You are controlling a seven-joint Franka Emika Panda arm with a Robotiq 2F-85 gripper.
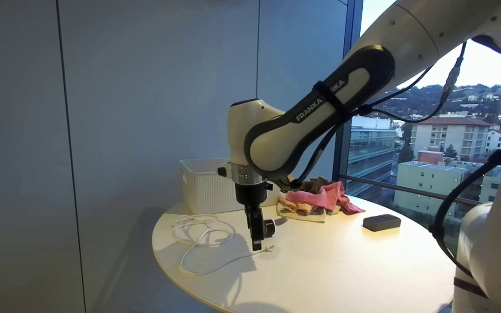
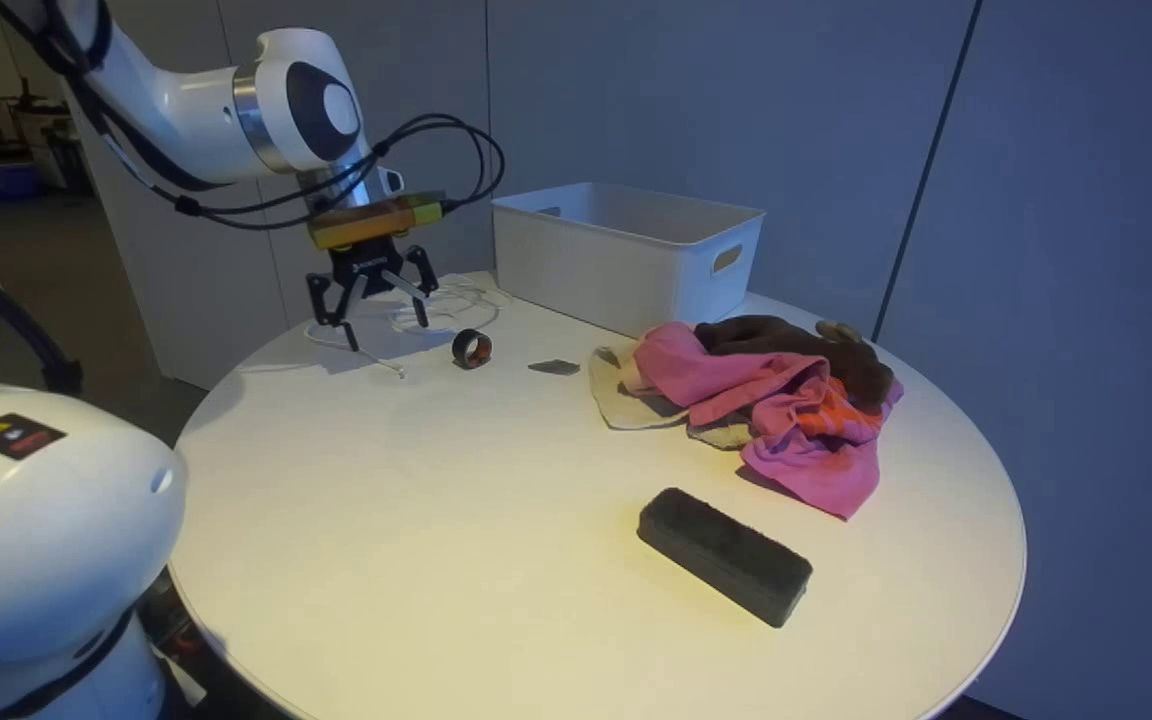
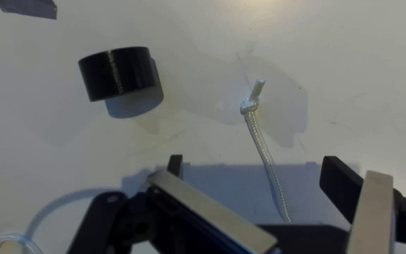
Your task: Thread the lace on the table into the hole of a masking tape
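Observation:
The lace is a white braided cord with a knot near its end; it lies on the table in both exterior views [image 1: 228,262] [image 2: 382,364] and in the wrist view [image 3: 259,139]. My gripper [image 3: 252,165] is open above the lace, with the cord running between its spread fingers, not gripped. It also shows in both exterior views [image 1: 257,248] [image 2: 388,334]. The masking tape, a small black roll with an orange-brown inside, stands on its edge beside the gripper [image 2: 460,349] [image 3: 116,74] [image 1: 269,228]. Its hole is visible in an exterior view but not in the wrist view.
The rest of the lace lies in loose coils near the table edge. A white basket [image 2: 586,265] stands at the back. A pile of pink and brown cloths [image 2: 726,370], a black block [image 2: 726,555] and a flat grey piece [image 2: 554,367] lie on the round table.

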